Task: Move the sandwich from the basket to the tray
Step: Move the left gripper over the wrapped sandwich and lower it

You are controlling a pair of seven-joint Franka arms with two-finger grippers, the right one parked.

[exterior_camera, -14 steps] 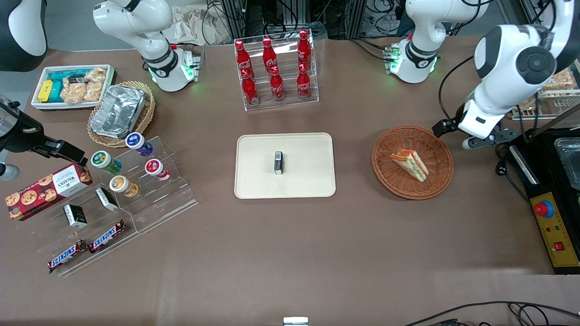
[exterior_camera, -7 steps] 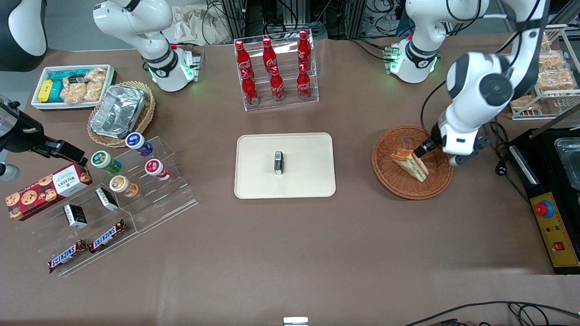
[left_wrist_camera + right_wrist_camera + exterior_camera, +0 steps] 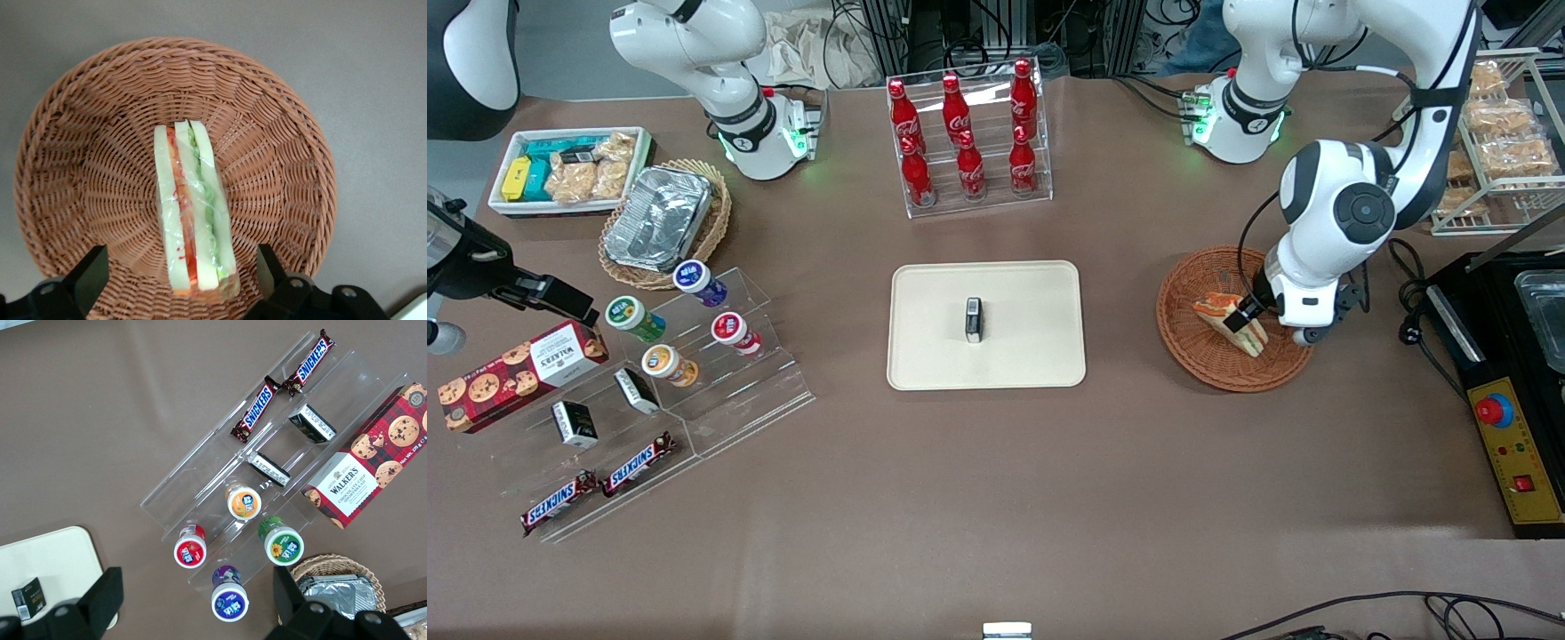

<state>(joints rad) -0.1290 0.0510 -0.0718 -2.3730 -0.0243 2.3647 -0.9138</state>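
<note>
The sandwich [image 3: 193, 213] is seen lying in the basket [image 3: 280, 120], on edge, with its red and green filling layers facing the wrist camera. The gripper [image 3: 180, 280] is still well above it, fingers [image 3: 90, 270] spread wide on either side, not touching the bread. That gap is hidden in the front view, where the arm covers part of the basket [image 3: 1192, 347]. The tray [image 3: 1032, 356] is shown there, well apart from the basket toward the parked arm's end.
</note>
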